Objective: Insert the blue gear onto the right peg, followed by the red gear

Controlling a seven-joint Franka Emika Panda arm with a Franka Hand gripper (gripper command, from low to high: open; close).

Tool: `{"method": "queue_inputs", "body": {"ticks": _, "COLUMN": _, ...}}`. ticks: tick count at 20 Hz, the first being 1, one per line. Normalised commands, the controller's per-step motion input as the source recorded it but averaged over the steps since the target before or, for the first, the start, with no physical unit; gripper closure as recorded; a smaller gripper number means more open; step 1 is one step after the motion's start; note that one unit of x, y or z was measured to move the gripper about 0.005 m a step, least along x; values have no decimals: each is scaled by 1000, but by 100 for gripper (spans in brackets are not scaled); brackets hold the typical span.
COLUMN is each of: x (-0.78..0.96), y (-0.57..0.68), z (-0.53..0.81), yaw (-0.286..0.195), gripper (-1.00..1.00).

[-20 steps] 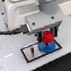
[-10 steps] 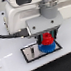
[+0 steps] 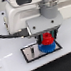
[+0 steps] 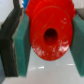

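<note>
- Presently, gripper (image 3: pixel 46 38): closed on the red gear (image 3: pixel 46 41), one pad on each flank of it, so the centre hole stays free to take a pin
- Pads (image 4: pixel 20 50): teal, pressed against the gear's rim on both sides in the wrist view; hub hole faces the wrist camera squarely, which suggests the gear is held level for a straight descent
- Blue gear (image 3: pixel 47 48): lying flat directly under the red gear, on the grey plate (image 3: pixel 31 54); judged already seated on the right peg, though the peg itself is hidden beneath the two gears
- Red gear relative to the blue gear: directly above, touching or nearly so; contact cannot be told
- Grey plate: black-bordered, resting on the white counter (image 3: pixel 13 67); blue gear sits toward the plate's end on the exterior view's right
</note>
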Motion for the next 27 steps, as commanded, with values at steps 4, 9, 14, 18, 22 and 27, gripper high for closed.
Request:
{"method": "queue_inputs", "body": {"ticks": 4, "x": 78, "y": 34, "z": 77, "yaw": 0, "gripper": 100}}
{"method": "queue_inputs", "body": {"ticks": 9, "x": 104, "y": 19, "z": -95, "yaw": 0, "gripper": 100}}
{"method": "queue_inputs", "body": {"ticks": 14, "x": 189, "y": 4, "z": -223, "yaw": 0, "gripper": 100}}
{"method": "queue_inputs", "body": {"ticks": 18, "x": 165, "y": 7, "z": -145, "yaw": 0, "gripper": 100}}
{"method": "queue_inputs", "body": {"ticks": 22, "x": 133, "y": 23, "z": 1, "yaw": 0, "gripper": 100}}
{"method": "queue_inputs", "body": {"ticks": 27, "x": 30, "y": 111, "z": 406, "yaw": 0, "gripper": -100}}
